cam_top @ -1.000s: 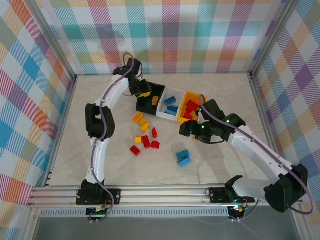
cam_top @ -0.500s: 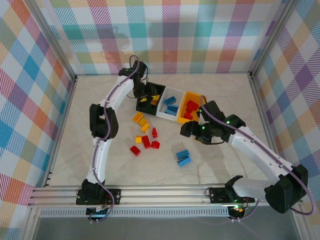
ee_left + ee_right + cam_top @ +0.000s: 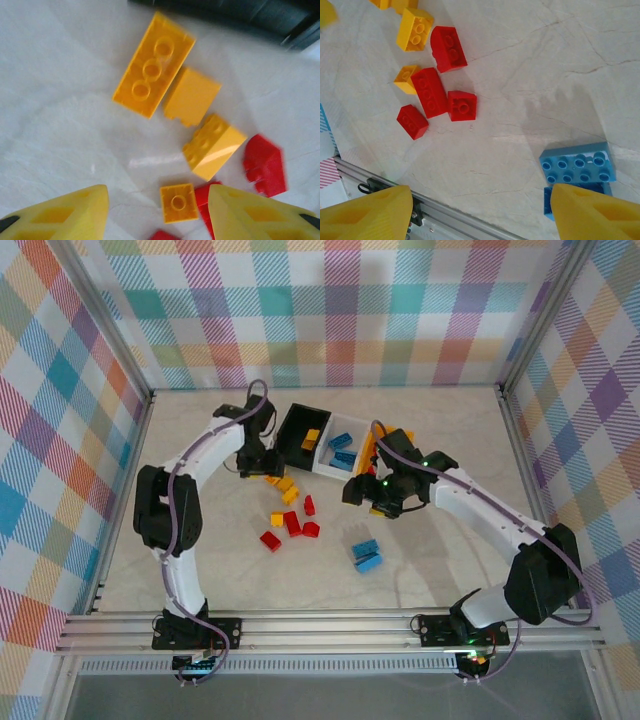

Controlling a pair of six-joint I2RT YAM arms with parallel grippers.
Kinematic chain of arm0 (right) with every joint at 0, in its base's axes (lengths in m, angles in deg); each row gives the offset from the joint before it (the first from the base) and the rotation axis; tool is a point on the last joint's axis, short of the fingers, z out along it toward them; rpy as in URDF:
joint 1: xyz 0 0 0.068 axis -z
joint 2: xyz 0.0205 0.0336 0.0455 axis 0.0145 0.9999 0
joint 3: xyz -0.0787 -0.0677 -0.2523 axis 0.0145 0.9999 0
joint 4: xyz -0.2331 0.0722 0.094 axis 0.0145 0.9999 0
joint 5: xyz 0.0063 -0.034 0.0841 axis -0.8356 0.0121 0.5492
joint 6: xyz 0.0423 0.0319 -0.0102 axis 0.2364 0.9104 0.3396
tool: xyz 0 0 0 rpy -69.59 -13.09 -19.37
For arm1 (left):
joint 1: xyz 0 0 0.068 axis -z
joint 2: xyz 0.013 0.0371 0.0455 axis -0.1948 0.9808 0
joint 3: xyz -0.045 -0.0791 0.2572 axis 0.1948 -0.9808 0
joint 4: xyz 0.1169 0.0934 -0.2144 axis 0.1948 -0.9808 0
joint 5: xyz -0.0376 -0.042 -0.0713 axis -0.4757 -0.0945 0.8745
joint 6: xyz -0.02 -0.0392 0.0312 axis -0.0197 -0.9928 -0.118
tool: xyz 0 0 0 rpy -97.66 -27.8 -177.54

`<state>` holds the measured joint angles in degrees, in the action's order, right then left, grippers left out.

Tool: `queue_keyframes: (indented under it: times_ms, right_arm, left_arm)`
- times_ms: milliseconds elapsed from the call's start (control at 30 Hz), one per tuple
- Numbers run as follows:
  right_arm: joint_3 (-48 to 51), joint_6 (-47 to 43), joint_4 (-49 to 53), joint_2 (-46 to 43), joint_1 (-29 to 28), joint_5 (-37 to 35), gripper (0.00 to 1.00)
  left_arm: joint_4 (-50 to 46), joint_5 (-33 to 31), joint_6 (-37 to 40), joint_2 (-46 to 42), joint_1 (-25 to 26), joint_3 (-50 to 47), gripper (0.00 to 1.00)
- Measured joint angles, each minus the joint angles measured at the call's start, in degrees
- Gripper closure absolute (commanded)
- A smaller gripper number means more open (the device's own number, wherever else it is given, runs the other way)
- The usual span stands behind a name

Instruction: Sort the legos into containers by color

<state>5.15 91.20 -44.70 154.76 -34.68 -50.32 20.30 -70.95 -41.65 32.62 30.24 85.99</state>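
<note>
My left gripper point(image 3: 254, 462) point(image 3: 157, 216) hangs open over loose yellow legos point(image 3: 282, 481): a long one point(image 3: 153, 64), two blocks point(image 3: 191, 96) point(image 3: 214, 146) and a small square one point(image 3: 178, 202) between its fingers point(image 3: 65, 215). Red legos point(image 3: 292, 523) point(image 3: 429, 91) lie in the middle. Two light blue legos point(image 3: 366, 555) point(image 3: 577, 162) lie right of them. My right gripper point(image 3: 363, 490) point(image 3: 480, 216) is open and empty above the bare floor between the red and blue ones. The black bin point(image 3: 296, 430) holds yellow pieces, the white bin point(image 3: 334, 462) blue ones. The yellow-orange bin point(image 3: 366, 452) is mostly hidden by my right arm.
The three bins stand in a slanted row at the back centre. An aluminium rail point(image 3: 320, 630) point(image 3: 435, 220) runs along the near edge. Checked cloth walls point(image 3: 340, 310) close in the back and sides. Bare floor lies front left and front right.
My left arm has swung back from over the black bin to the loose yellow legos, without the yellow piece it held. My right arm has shifted left, now hiding more of the yellow-orange bin.
</note>
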Motion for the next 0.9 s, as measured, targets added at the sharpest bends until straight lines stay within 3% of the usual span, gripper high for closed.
queue_keyframes:
  times_ms: [400,900]
  right_arm:
    - [0.8,0.0,-0.9,0.1,-1.4,0.0,0.25]
    - [2.0,0.0,-1.2,0.2,-3.3,-0.5,0.25]
  left_arm:
    - [5.8,5.9,-5.8,-15.7,3.0,-23.3,0.42]
    - [11.0,5.9,-8.6,-13.9,6.8,-27.5,0.42]
